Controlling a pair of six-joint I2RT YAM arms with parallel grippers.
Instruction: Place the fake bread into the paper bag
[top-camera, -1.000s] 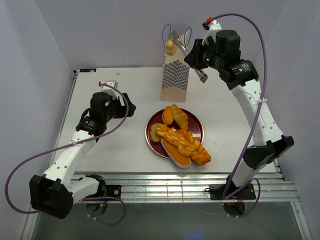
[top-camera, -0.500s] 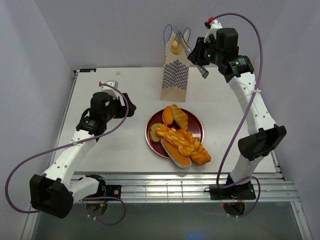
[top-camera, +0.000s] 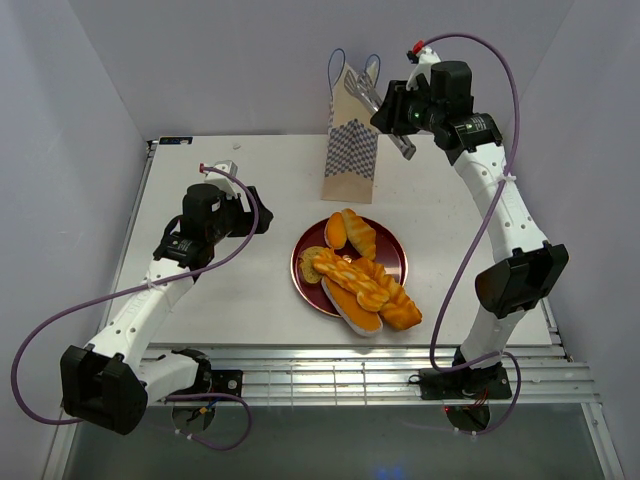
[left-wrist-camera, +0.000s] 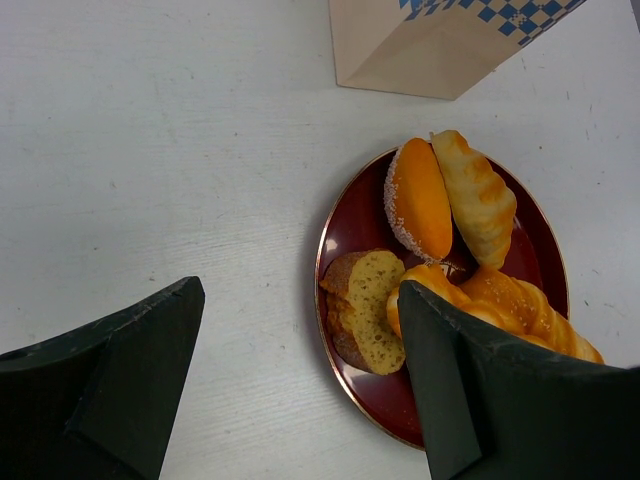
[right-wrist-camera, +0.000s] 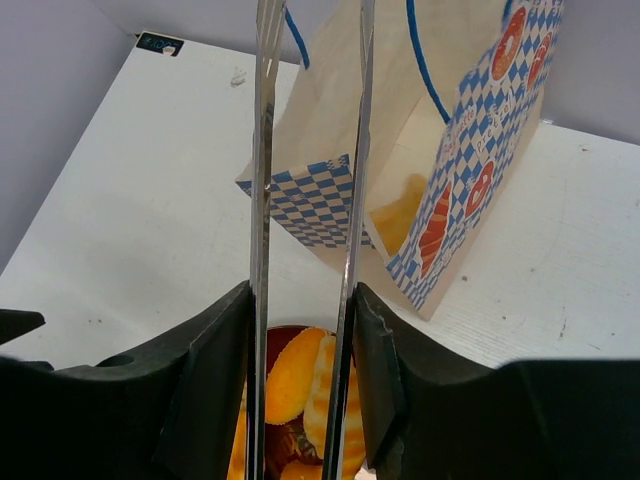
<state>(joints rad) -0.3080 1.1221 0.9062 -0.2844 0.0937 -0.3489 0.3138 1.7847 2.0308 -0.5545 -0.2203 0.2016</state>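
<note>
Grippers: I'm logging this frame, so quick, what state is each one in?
Left gripper: open, holding nothing.
Right gripper: partly open, holding metal tongs.

Same build on both: left arm (top-camera: 140, 305) and right arm (top-camera: 497, 205) have white link shells and black joint housings. A purple cable (top-camera: 520, 90) loops along each, with a red cap (top-camera: 416, 45) at the wrist end. The left gripper fingers (left-wrist-camera: 480, 400) are matte black wedges. Black bases (top-camera: 185, 375) sit just below the tabletop (top-camera: 250, 300) near edge.
</note>
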